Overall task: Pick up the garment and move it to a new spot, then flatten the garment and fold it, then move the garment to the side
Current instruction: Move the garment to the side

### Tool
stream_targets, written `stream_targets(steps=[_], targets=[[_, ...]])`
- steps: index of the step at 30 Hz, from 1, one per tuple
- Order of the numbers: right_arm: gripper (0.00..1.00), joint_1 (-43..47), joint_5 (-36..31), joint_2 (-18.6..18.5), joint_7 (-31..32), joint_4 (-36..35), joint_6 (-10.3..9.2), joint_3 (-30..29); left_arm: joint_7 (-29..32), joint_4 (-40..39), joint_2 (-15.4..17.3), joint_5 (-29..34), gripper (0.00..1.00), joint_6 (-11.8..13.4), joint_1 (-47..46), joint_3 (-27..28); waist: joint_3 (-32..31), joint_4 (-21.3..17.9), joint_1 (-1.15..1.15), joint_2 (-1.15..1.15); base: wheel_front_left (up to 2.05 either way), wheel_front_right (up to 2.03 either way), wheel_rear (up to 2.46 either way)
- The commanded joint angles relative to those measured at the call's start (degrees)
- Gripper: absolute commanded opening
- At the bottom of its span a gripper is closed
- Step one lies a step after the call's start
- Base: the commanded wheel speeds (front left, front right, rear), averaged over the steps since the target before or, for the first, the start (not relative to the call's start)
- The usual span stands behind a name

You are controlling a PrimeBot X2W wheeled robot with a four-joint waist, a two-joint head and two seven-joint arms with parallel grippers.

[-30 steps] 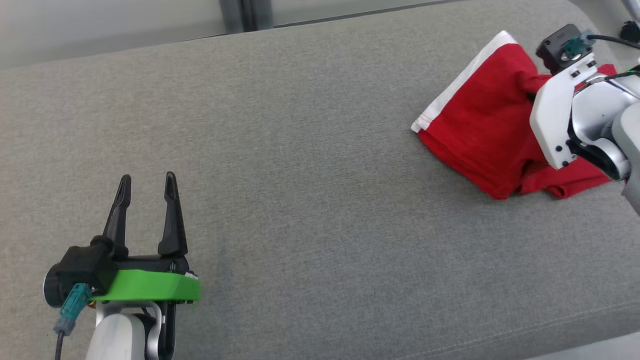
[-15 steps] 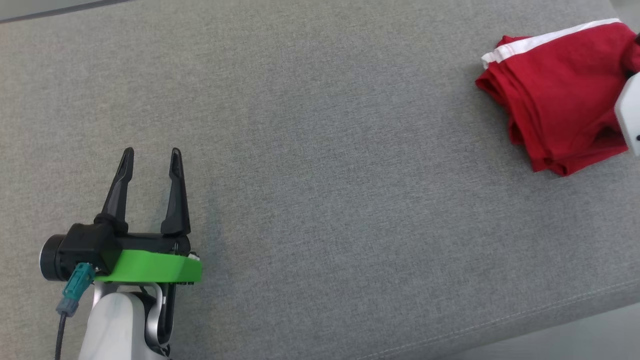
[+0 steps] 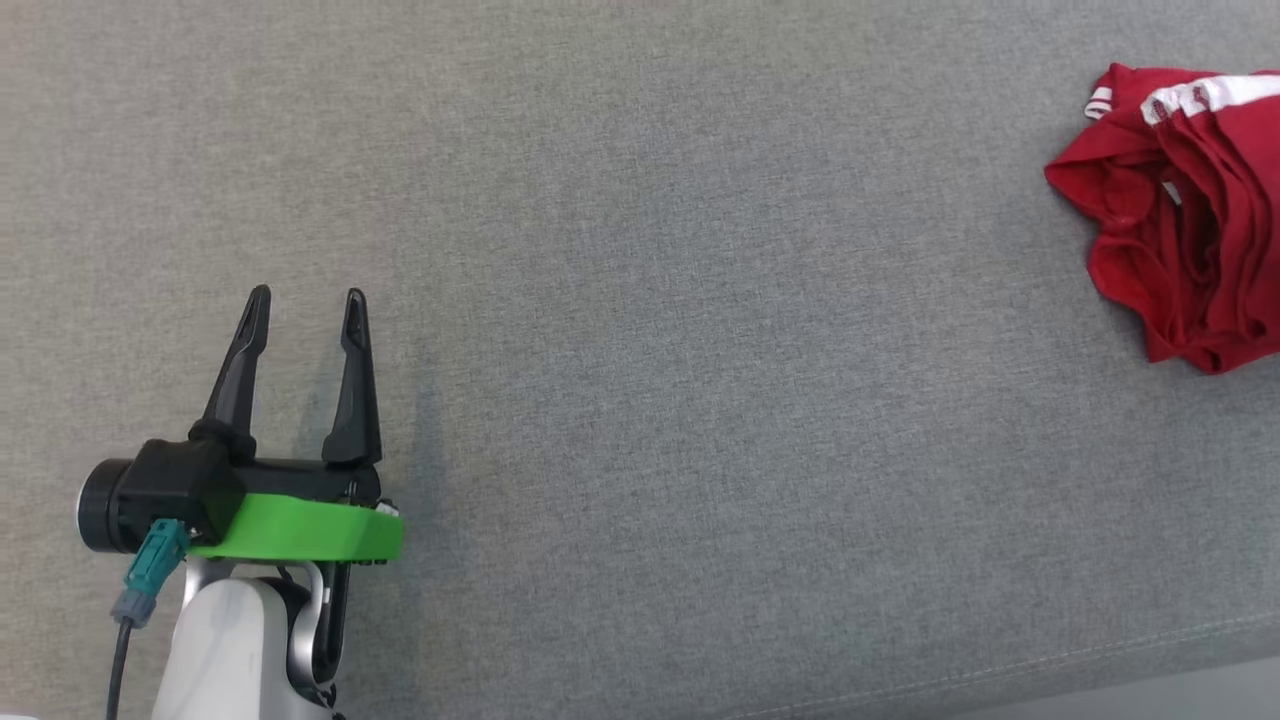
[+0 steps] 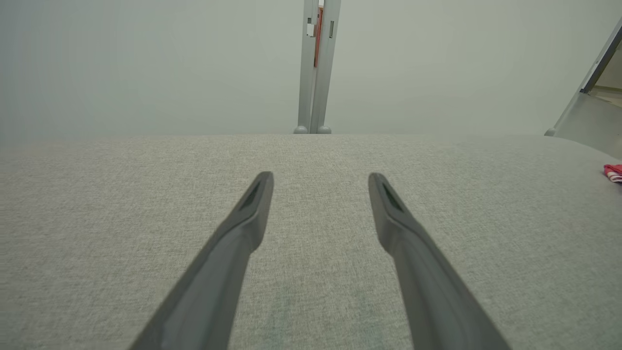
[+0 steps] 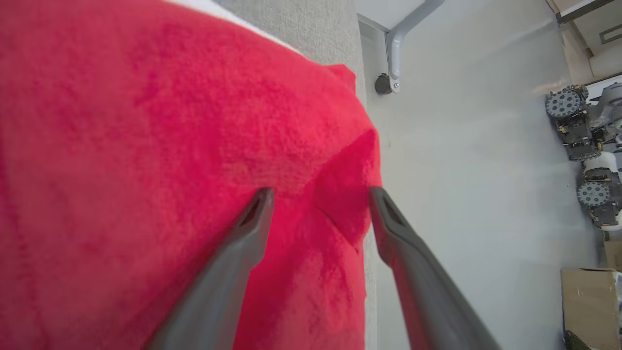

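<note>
A: Where is the garment [image 3: 1180,250]?

B: Far to the robot's right on the grey fabric surface [image 3: 650,300]. It is a rumpled red heap, cut by the head view's right edge. A white band [image 3: 1215,92] shows along its top folds.

A: And the left pincer [image 3: 305,294]?

B: It is at the lower left of the head view, well apart from the garment. Its two dark fingers are spread wide, with bare surface between them. From its own wrist camera the fingers hang just over the grey weave, and a sliver of red shows at the far right edge.

A: The right pincer [image 5: 321,191]?

B: In its wrist view the fingers stand wide too, right over the garment. Red cloth fills the gap between them and runs under the finger on that view's left. The other finger lies along the cloth's edge, with pale floor [image 5: 461,194] beyond. I cannot tell whether the tips touch the cloth, but they aren't pinched on it.

A: Any containers about?

B: One, a cardboard box [image 5: 588,296] on the floor at the lower right corner of the right wrist view. It is partly cut off, and what it holds can't be made out. Above it stand some wheeled machines [image 5: 590,160].
</note>
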Motion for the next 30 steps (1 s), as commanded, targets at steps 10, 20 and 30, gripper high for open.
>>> stream_targets(steps=[10,20,30], targets=[[1.0,7.11,2.06,6.96,-14.39,-5.65,-0.11,-7.46,-0.14,0.66,-0.58,-2.69,1.0,-0.21,2.93,1.05,-8.87,-0.72,-0.01,0.0,0.0,0.0,0.0],[1.0,20.88,5.11,17.35,-22.61,-20.99,-0.11,-9.71,-0.13,3.05,-1.08,-2.45,1.0,-0.2,7.24,3.37,-17.23,-1.37,-0.01,0.0,0.0,0.0,0.0],[1.0,33.31,1.67,26.16,-26.22,-32.14,-0.11,-14.36,-0.13,6.72,-1.27,-2.8,1.0,0.6,10.7,4.97,-22.15,-0.39,-0.01,0.0,0.0,0.0,0.0]])
